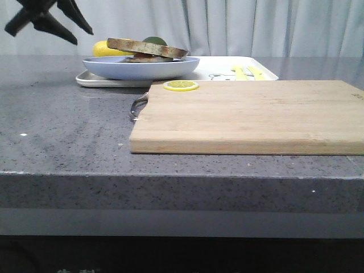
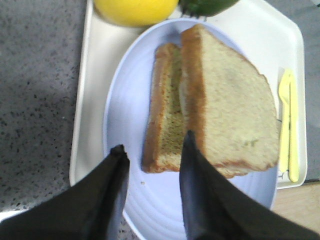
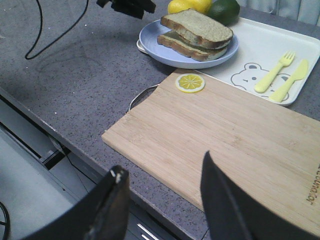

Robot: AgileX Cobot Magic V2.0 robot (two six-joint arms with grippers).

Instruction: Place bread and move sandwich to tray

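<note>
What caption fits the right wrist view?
Brown-crusted sandwich on a light blue plate, white rectangular tray beneath, wooden cutting board nearby.

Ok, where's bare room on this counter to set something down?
Most of the wooden cutting board is bare; only a lemon slice sits at its corner nearest the plate. The grey counter on the robot's left side of the board is open too. The white tray is crowded: blue plate with the sandwich, a lemon and a green fruit.

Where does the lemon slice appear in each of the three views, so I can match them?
Front view: lemon slice lies on the cutting board's far left corner.
Left wrist view: not in it.
Right wrist view: lemon slice on the same board corner.
Shared landmark: the light blue plate.
</note>
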